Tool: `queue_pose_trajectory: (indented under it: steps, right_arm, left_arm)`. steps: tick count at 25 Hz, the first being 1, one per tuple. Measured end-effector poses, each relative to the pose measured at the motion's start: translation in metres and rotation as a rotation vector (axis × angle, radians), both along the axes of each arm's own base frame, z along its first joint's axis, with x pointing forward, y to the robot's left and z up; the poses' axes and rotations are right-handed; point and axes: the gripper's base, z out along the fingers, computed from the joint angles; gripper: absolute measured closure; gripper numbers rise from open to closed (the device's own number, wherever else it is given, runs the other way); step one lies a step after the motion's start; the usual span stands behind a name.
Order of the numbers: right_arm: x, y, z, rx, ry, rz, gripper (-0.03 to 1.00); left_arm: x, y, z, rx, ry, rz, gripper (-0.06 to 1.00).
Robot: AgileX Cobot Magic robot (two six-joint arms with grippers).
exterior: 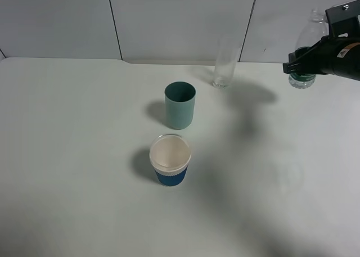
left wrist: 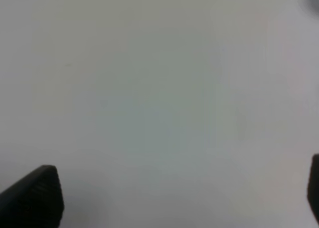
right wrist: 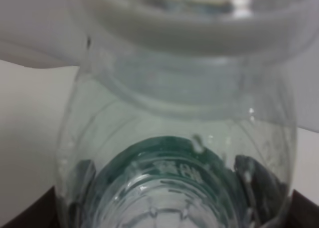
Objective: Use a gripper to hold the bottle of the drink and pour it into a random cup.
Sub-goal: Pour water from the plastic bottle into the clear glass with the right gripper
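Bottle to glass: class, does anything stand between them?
Nothing visible. Bare table lies between the bottle and the glass; the teal cup and blue cup stand off that line, nearer the camera.

Nothing here we can actually read; the bottle (right wrist: 174, 113) has white print on its green label (right wrist: 172, 170), which we see through the plastic, but it's way too blurry for us; the white-orange sticker (exterior: 341, 52) on the right gripper (exterior: 301, 66) is too small to make out.
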Motion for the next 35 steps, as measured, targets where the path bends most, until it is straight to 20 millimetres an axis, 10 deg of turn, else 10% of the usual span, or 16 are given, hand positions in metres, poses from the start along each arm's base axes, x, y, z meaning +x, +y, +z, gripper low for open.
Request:
queue_pose_trajectory:
  steps: [35]
  right_arm:
    - [0.010,0.008,0.008,0.030,0.153,0.086,0.41]
  left_arm:
    - [0.000,0.000,0.000,0.000,0.000,0.000,-0.05]
